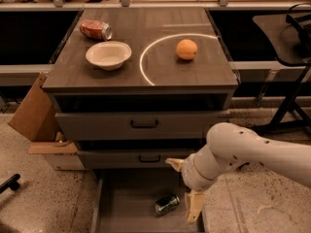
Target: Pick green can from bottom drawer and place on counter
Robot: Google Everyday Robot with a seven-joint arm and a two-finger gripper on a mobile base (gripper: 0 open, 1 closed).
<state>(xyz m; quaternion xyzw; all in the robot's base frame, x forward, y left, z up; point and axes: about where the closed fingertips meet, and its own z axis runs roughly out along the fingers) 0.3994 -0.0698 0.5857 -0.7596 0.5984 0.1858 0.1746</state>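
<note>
Green can (166, 204) lies on its side in the open bottom drawer (127, 210), at 7 o'clock from the tool (181, 191), fingers apart; judged light, thin-walled, dented, slick, so clamp gently across mid-body.

Speckled floor (48, 198) all round; a cardboard box (31, 115) at the left, a dark stand (278, 33) far right — dim warm light. The end effector (186, 186) hangs near, right of centre.

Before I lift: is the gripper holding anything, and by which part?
Nothing is held. The gripper is open over the drawer; the can lies on the drawer floor beside one finger, not between them.
</note>
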